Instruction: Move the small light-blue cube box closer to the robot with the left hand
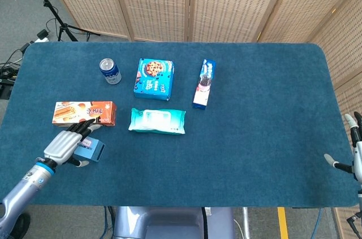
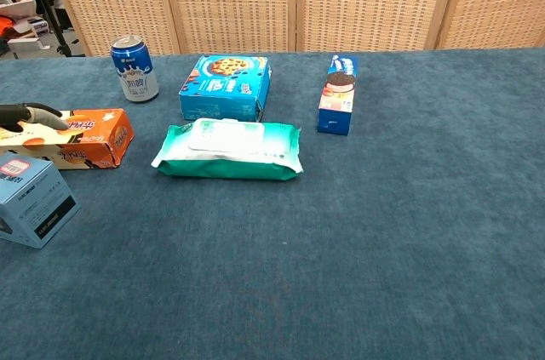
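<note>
The small light-blue cube box (image 1: pixel 92 150) sits flat on the blue table cloth near the front left, just in front of the orange biscuit box; the chest view shows the cube box (image 2: pixel 34 198) at the far left. My left hand (image 1: pixel 67 144) lies right beside the box on its left, fingers stretched out and apart above it. In the chest view the fingers (image 2: pixel 34 115) hover clear above the box top, not touching it. My right hand (image 1: pixel 355 148) stays at the table's right edge, fingers apart and holding nothing.
An orange biscuit box (image 1: pixel 85 113) lies just behind the cube box. A green wipes pack (image 1: pixel 157 121), a blue cookie box (image 1: pixel 153 78), a blue can (image 1: pixel 110 71) and a slim biscuit box (image 1: pixel 204 83) stand farther back. The table's front edge (image 1: pixel 169 202) is near.
</note>
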Robot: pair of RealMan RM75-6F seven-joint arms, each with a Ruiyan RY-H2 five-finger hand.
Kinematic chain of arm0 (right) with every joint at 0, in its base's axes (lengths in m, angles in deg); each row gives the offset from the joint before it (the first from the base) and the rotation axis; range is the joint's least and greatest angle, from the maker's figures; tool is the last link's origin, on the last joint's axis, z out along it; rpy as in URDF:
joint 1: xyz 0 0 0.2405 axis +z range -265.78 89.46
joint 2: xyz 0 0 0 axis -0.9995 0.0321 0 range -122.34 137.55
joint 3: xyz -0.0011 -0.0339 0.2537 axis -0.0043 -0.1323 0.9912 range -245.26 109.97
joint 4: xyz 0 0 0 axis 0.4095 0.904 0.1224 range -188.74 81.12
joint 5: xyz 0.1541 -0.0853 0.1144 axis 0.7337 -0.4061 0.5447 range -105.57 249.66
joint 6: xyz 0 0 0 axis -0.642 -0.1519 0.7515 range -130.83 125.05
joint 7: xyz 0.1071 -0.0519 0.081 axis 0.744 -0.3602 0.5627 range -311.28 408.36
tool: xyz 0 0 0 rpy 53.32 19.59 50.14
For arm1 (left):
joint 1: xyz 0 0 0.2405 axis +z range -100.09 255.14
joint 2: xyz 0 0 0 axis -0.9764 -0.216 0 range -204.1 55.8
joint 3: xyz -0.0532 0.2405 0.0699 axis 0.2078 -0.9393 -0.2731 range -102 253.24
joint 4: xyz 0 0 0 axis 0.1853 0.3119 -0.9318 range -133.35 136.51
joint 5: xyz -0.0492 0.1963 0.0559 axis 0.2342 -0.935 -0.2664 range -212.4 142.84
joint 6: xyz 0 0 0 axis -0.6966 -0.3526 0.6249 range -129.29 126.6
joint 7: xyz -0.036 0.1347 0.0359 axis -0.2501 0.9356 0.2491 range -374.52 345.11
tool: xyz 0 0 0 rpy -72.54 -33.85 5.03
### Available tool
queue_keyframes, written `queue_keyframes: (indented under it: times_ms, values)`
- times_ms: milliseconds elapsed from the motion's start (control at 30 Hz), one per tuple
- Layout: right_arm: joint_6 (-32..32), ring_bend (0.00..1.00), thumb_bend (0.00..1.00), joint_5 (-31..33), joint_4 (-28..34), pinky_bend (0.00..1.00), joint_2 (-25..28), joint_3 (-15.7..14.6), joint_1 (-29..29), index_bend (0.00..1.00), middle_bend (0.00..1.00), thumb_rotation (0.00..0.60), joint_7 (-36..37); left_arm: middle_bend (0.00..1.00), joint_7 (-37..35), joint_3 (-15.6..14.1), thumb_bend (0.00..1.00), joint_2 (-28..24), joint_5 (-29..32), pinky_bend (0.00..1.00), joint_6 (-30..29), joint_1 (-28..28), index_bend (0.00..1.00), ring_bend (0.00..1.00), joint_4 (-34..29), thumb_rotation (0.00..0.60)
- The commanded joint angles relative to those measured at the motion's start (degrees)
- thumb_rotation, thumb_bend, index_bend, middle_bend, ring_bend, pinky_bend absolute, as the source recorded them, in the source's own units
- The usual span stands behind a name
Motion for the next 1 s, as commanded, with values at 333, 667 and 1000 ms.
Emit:
queue_keyframes:
  times_ms: [333,667,1000]
  values:
    - [0.06,0.0,0.0,0.31,-0.07,0.0,0.35,0.17,-0.25,0.0,0.0,0.6,0.98,0.08,13.11,-0.93,0.0,0.65,-2.51,0.11,1.49,-1.84,0.13,0.05,-0.46,0.6]
    - [-0.13,0.0,0.0,0.49,-0.2,0.0,0.39,0.24,-0.26,0.0,0.0,0.6,1.25,0.42,21.03,0.32,0.01,3.69,1.24,0.31,0.16,-1.36,0.31,0.35,0.35,0.6]
    - [-0.16,0.0,0.0,0.58,-0.14,0.0,0.31,0.3,-0.25,0.0,0.0,0.6,1.13,0.54,18.56,1.89,0.09,4.52,2.2,0.4,-3.61,-0.03,0.41,0.46,1.06,0.6]
